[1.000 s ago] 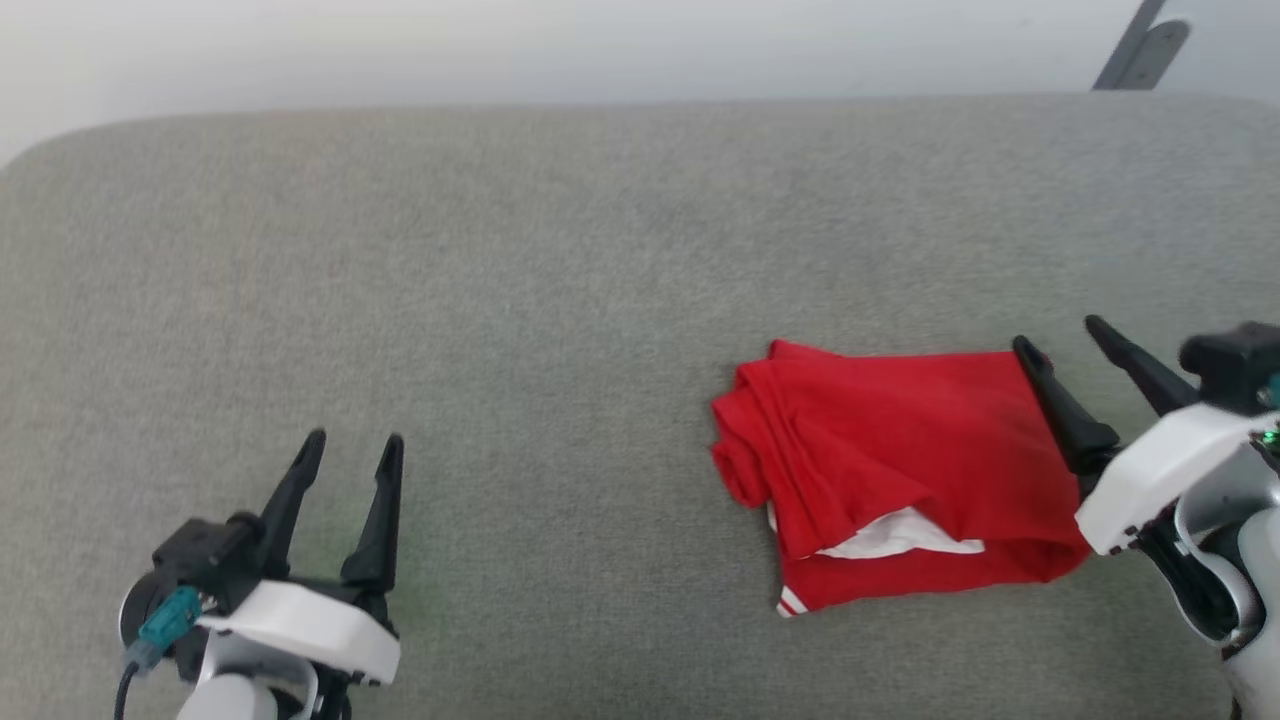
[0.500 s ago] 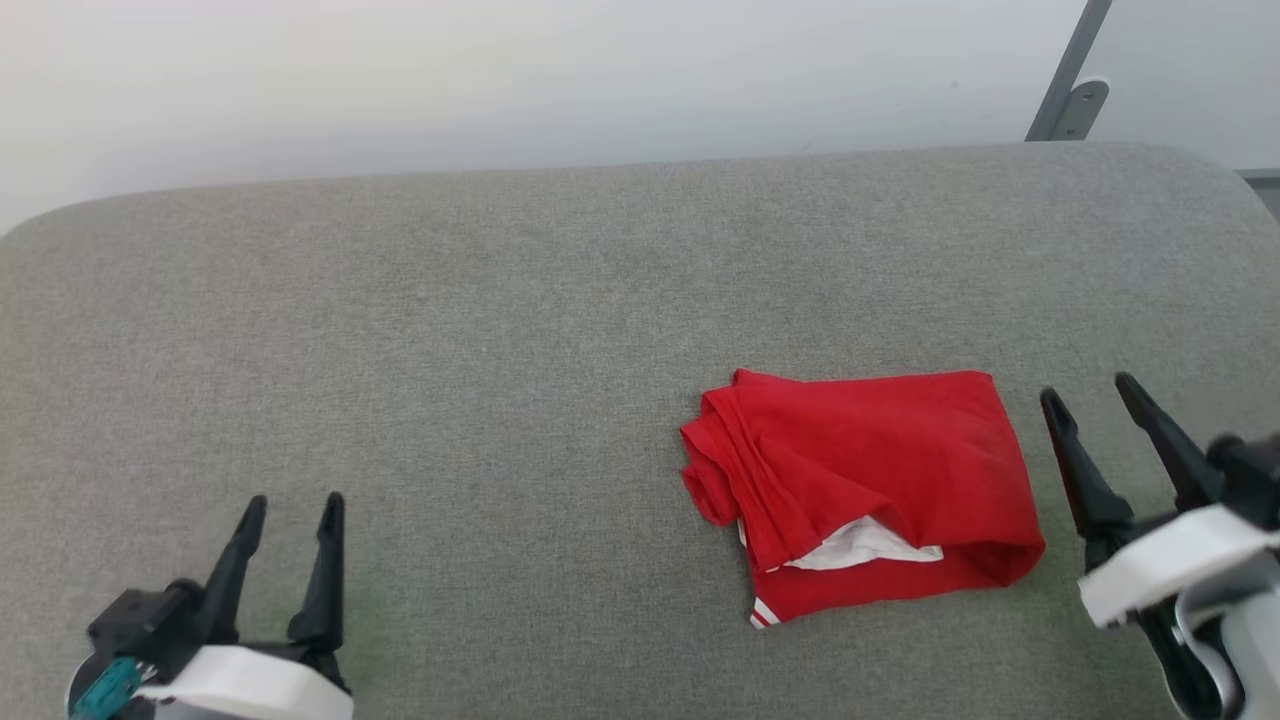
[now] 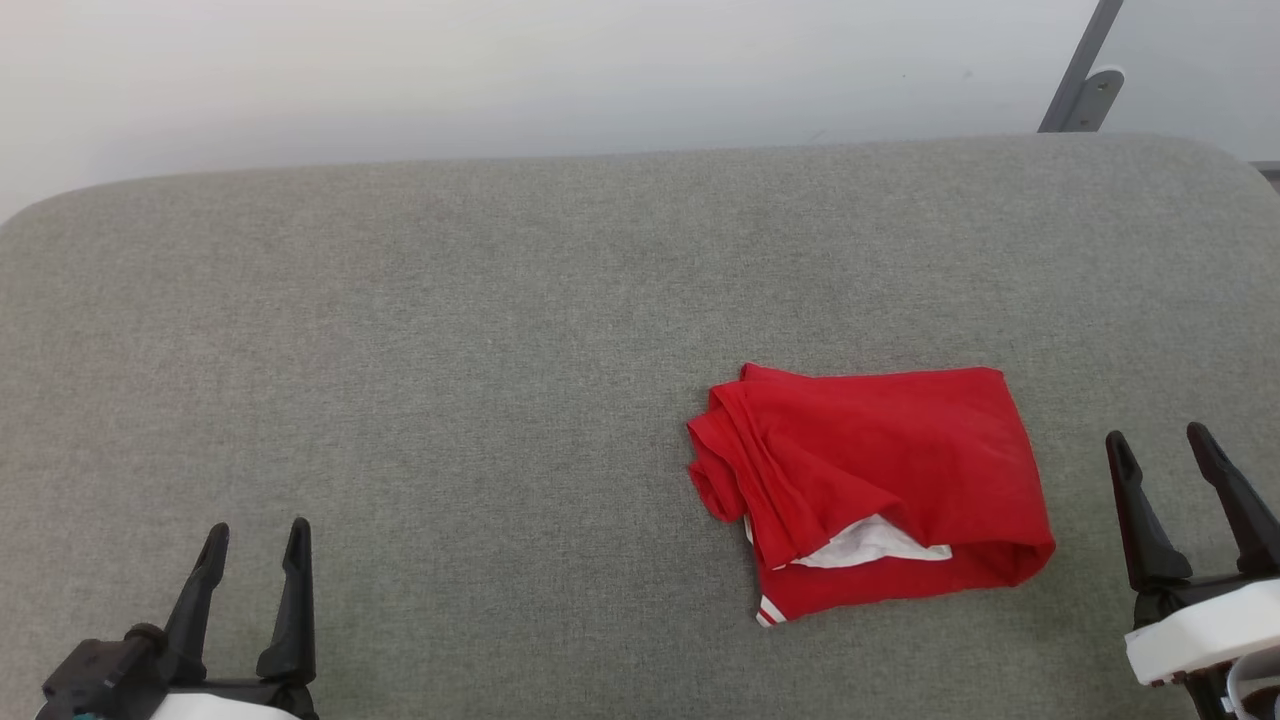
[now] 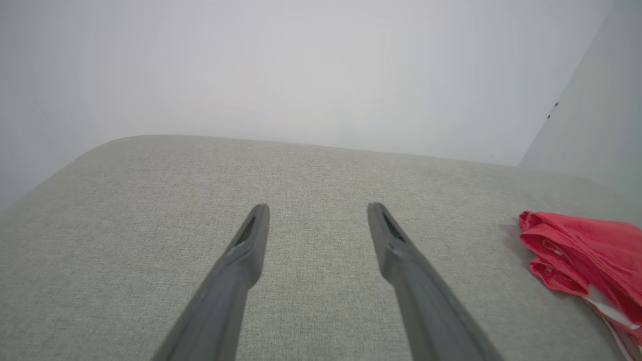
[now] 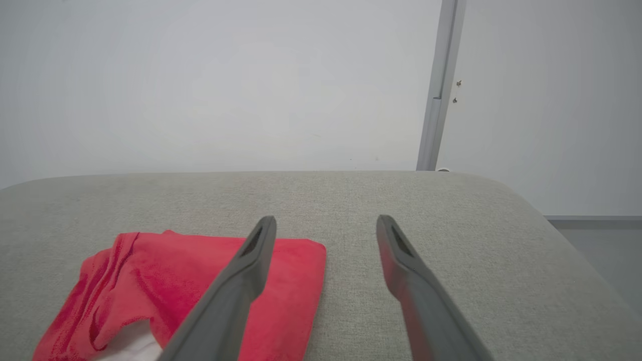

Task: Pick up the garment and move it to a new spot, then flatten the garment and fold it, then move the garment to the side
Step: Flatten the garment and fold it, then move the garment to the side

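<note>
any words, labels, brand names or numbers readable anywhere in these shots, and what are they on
No readable text in any view.
The garment: plain red and white cloth, no print or tag lettering visible.
The grey padded surface, wall and metal bracket: no writing.
The left claw and right claw: plain dark fingers, no markings.

Garment: red shirt folded into a rough rectangle, lying flat, right of centre; bunched folds along left edge, white panel and striped trim peeking out at front
</note>
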You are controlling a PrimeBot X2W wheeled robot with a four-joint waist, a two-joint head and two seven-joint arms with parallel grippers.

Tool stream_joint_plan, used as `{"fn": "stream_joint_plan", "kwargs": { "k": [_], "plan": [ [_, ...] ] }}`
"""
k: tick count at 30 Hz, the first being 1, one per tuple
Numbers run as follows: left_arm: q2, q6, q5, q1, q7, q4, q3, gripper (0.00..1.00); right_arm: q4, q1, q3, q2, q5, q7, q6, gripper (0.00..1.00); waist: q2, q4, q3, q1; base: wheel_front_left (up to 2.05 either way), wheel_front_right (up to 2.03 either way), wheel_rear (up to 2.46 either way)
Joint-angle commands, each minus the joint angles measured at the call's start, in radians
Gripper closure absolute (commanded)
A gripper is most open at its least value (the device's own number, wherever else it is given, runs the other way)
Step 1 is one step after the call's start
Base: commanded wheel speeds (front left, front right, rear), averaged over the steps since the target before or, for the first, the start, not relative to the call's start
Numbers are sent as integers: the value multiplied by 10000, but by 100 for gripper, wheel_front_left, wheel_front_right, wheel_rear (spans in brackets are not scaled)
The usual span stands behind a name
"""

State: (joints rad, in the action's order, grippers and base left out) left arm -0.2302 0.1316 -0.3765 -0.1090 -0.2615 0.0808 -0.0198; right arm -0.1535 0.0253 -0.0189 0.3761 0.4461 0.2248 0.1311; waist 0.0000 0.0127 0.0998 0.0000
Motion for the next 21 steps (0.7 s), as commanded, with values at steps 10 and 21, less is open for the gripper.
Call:
{"fn": "stream_joint_plan", "kwargs": {
  "k": [10, 21],
  "plan": [
    [41, -26, 121, -76, -50, -120, 56, 0, 591, -327, 231, -315, -237, -558, -8, 0, 0, 65, -80, 0, 0, 0, 0],
    [180, -26, 165, 175, -50, -221, 169, 0, 715, 4, -93, 7, -75, -1438, -8, 0, 0, 143, 198, 0, 0, 0, 0]
  ]
}}
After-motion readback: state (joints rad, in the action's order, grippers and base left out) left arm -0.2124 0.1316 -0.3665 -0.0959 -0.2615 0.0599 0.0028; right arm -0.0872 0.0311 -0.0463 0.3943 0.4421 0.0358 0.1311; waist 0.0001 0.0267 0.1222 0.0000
